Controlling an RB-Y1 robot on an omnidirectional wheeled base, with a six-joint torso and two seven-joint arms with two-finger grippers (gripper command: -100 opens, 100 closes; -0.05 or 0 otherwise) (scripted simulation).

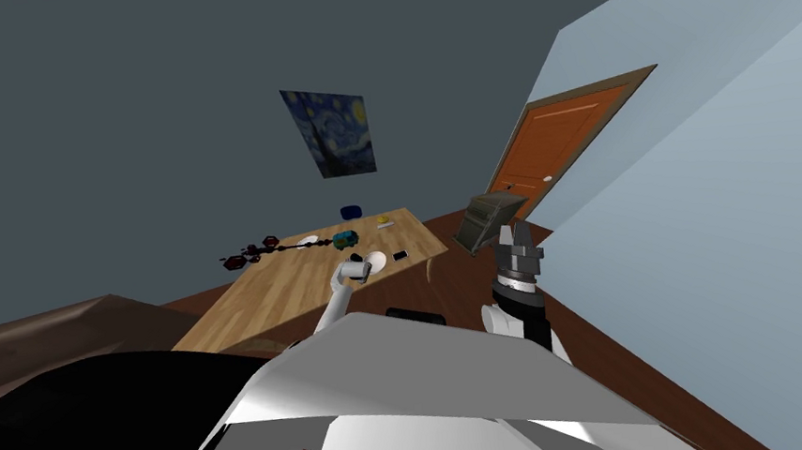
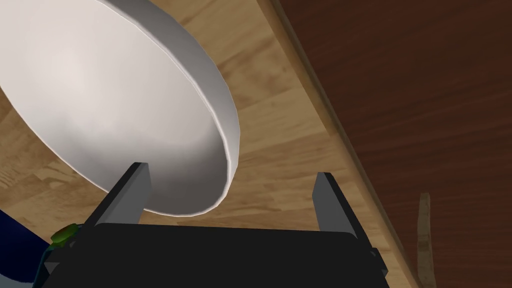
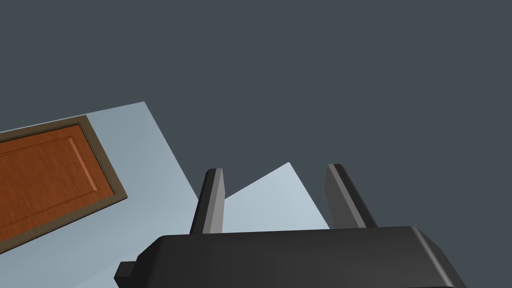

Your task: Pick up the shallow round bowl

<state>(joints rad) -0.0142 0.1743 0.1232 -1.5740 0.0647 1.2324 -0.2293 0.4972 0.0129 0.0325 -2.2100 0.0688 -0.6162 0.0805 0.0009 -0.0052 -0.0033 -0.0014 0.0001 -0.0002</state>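
Left wrist view: bowl (image 2: 100, 100) rim lies inside the spread left claw (image 2: 231, 170).

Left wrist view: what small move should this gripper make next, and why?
Probably advance slightly, then close. The left gripper is open and the white bowl's rim lies between its fingers, one over the bowl, the other over the wooden table; nothing is pinched yet.

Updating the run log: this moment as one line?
left claw: open, straddling rim of white shallow round bowl | bowl: on light wooden table | right claw: open, raised
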